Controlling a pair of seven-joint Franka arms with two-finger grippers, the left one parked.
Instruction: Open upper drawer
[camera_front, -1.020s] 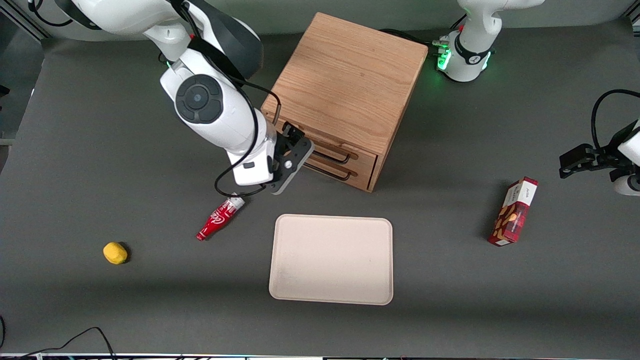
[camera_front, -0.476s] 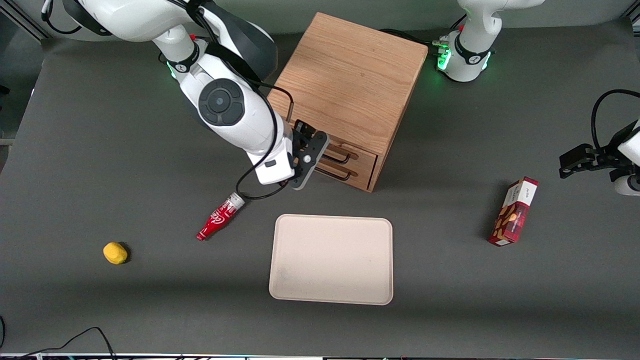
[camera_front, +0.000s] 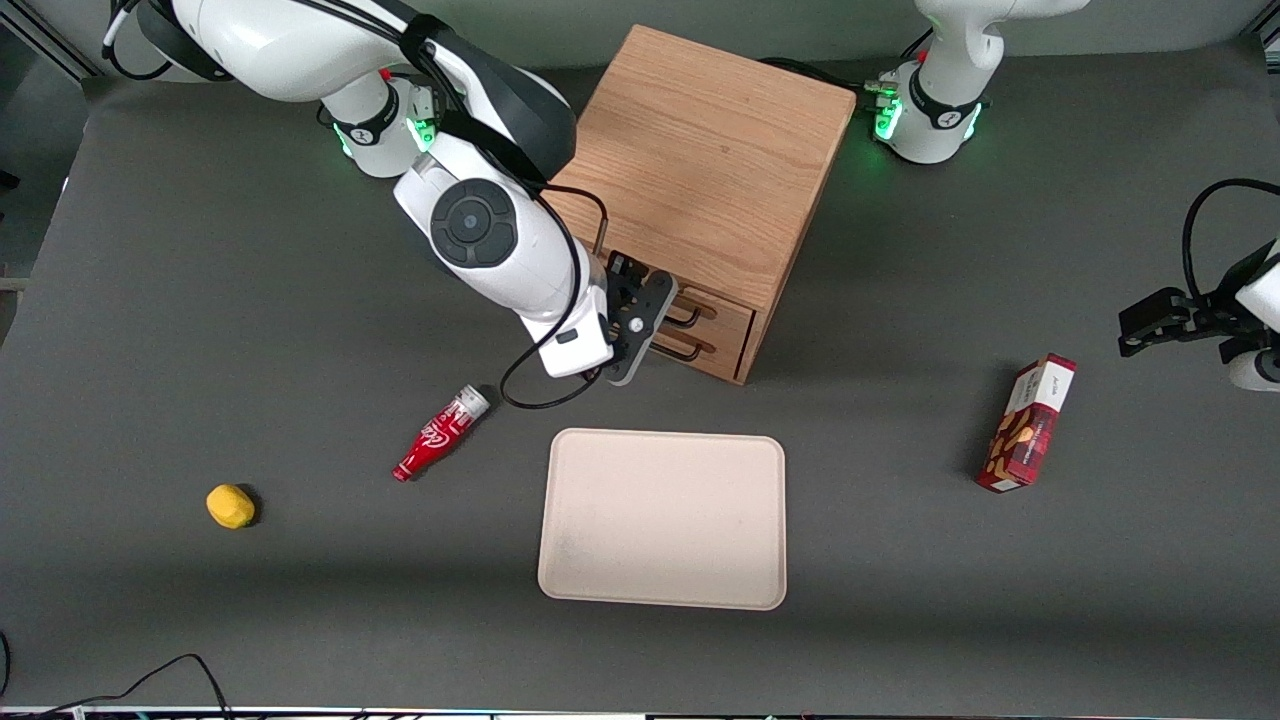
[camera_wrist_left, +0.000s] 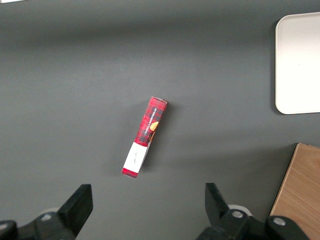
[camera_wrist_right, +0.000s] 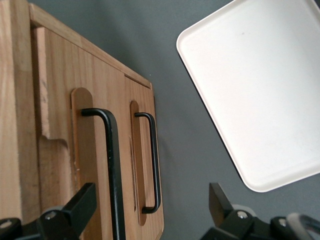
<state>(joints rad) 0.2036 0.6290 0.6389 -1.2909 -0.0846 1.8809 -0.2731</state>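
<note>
The wooden cabinet (camera_front: 700, 160) stands in the middle of the table with both drawers shut. The upper drawer (camera_front: 718, 304) (camera_wrist_right: 92, 75) is the topmost front, with a thin black wire handle (camera_front: 688, 316) (camera_wrist_right: 112, 165). Below it is the lower drawer's handle (camera_front: 690, 351) (camera_wrist_right: 153, 165). My right gripper (camera_front: 648, 330) (camera_wrist_right: 150, 205) hangs open just in front of the drawer fronts. Both handles lie within the span of its two fingers, and neither finger touches them. One finger (camera_wrist_right: 82, 204) is level with the upper drawer front; the other (camera_wrist_right: 220, 200) is over bare table.
A cream tray (camera_front: 662, 520) (camera_wrist_right: 260, 85) lies nearer the front camera than the cabinet. A red cola bottle (camera_front: 440, 432) and a yellow lump (camera_front: 230, 505) lie toward the working arm's end. A red snack box (camera_front: 1030, 425) (camera_wrist_left: 145, 137) lies toward the parked arm's end.
My gripper has slid along the cabinet's front, toward the parked arm's end, from its corner to in front of the two handles. Both drawers stay shut.
</note>
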